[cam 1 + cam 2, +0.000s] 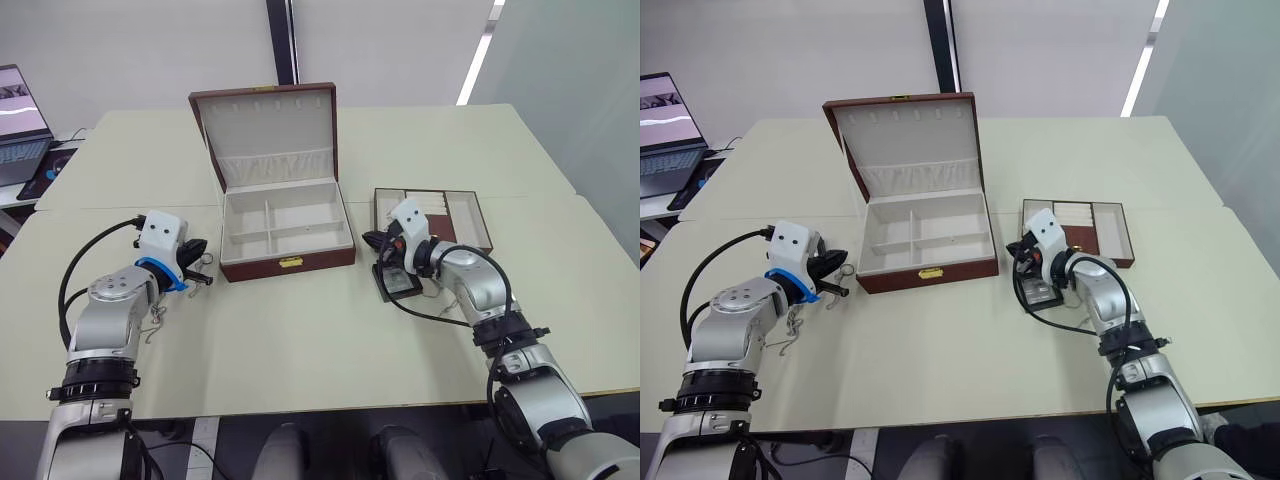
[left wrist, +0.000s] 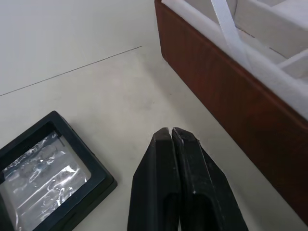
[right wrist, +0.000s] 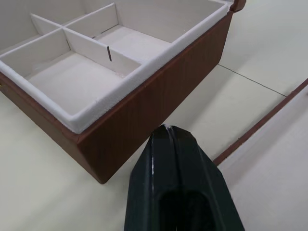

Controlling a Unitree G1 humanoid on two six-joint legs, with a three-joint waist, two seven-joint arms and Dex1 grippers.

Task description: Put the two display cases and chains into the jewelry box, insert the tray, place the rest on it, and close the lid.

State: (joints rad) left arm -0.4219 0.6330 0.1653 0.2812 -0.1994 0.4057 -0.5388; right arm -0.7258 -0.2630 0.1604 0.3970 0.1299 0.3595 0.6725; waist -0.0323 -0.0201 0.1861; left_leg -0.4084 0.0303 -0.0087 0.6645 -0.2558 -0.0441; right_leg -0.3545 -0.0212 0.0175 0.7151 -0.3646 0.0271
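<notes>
The jewelry box [image 1: 287, 262] stands in the middle of the table, its cream compartments empty and its lid [image 1: 268, 125] upright behind. To its right lies the tray [image 1: 482, 232]. My left gripper [image 2: 171, 131] is shut on nothing, left of the box's front corner. One display case [image 2: 45, 175] lies flat on the table beside its fingers. A thin chain [image 1: 150, 322] trails by my left forearm. My right gripper [image 3: 168, 127] is shut and empty, pointing at the box's right front corner. The other display case [image 1: 401, 285] lies under that wrist.
A laptop [image 1: 20, 135] sits on a side desk at the far left. The table is made of joined pale panels with seams, and open tabletop stretches in front of the box and behind the tray.
</notes>
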